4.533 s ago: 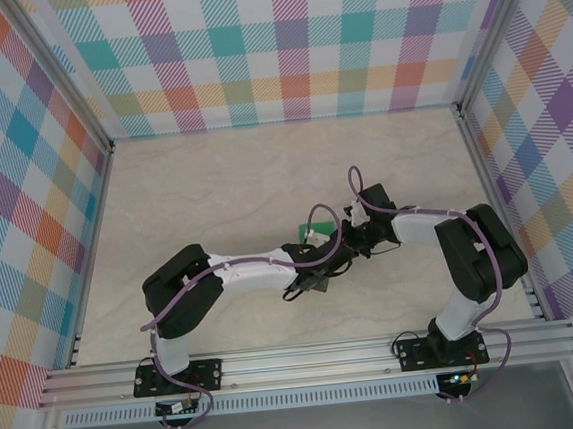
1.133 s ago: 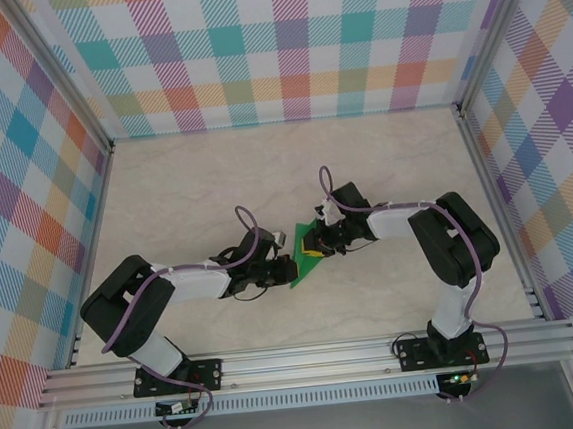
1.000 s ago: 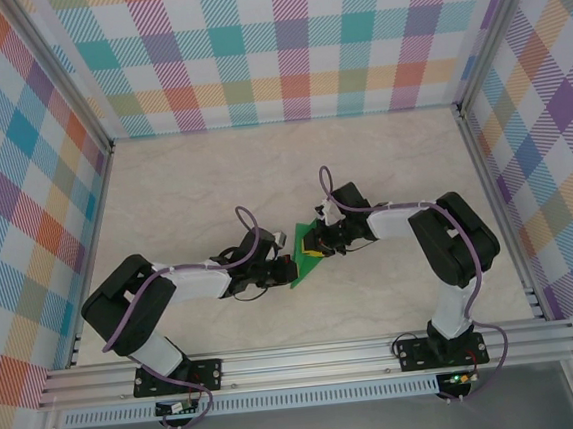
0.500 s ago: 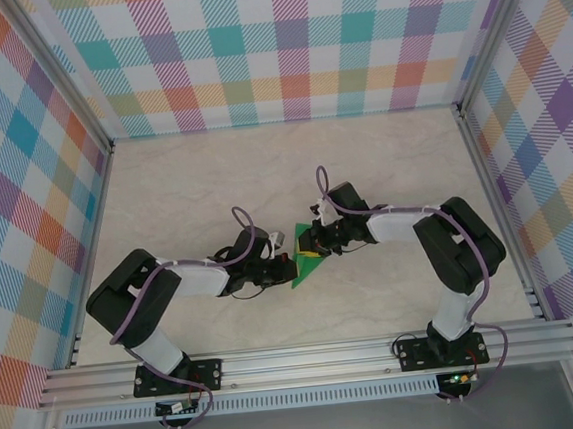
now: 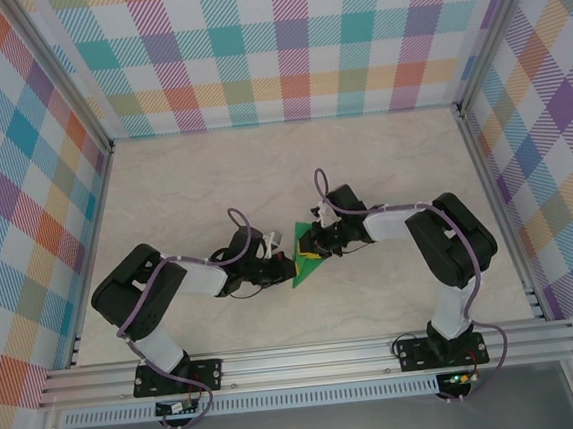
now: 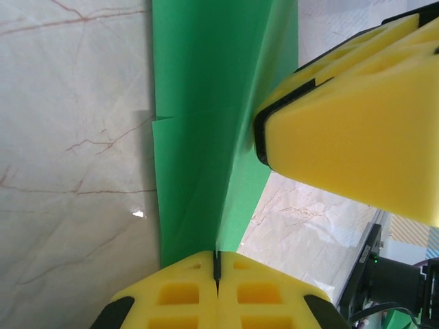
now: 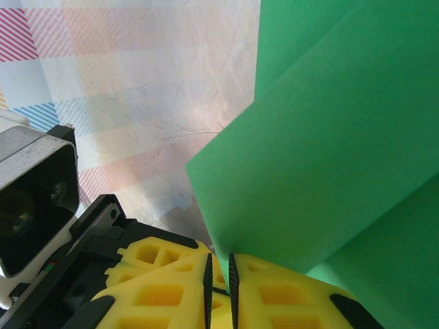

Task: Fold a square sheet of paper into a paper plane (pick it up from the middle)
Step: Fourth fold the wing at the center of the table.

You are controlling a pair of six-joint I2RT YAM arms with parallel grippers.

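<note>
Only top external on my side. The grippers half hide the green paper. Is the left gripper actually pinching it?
Observer: Yes. In the left wrist view the left gripper, with yellow foam fingers, is shut on one edge of the thin bright green paper sheet.
Operator: And the right one?
Observer: The right gripper is slightly open at a corner of the sheet, seen in its own wrist view.
Operator: Flat or folded?
Observer: Folded. A straight crease runs from the left gripper's fingers along the length of the sheet.
</note>
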